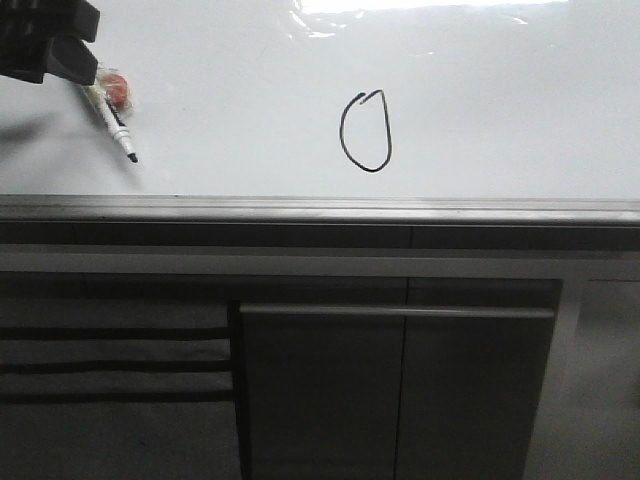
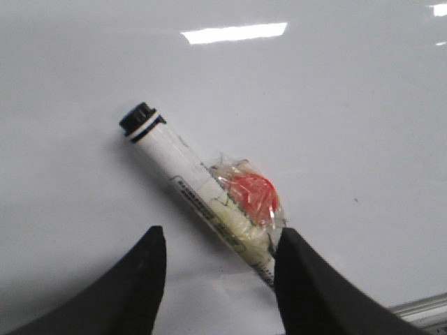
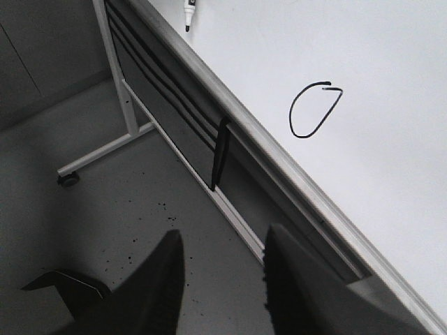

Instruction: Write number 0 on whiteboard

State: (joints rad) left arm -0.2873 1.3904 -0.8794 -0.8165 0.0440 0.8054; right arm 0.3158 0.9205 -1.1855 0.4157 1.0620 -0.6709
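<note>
- Showing in the front view: thin black hand-drawn number 0 (image 1: 366, 131) mid-way across the glossy white whiteboard (image 1: 500, 110); white black-tipped marker (image 1: 115, 122) lies far left.
- Left wrist view: left gripper (image 2: 218, 255) spread wide, empty; marker lies on the board below.
- Right wrist view: right gripper (image 3: 223, 262) parted, empty, off the board.

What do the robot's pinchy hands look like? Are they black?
Yes. Both are black. The left end effector has two thick, smooth fingers that curve and taper to rounded tips. The right end effector looks the same, with matt dark fingers. From the front, the left one shows as a blocky black shape. No cables or markings show.
</note>
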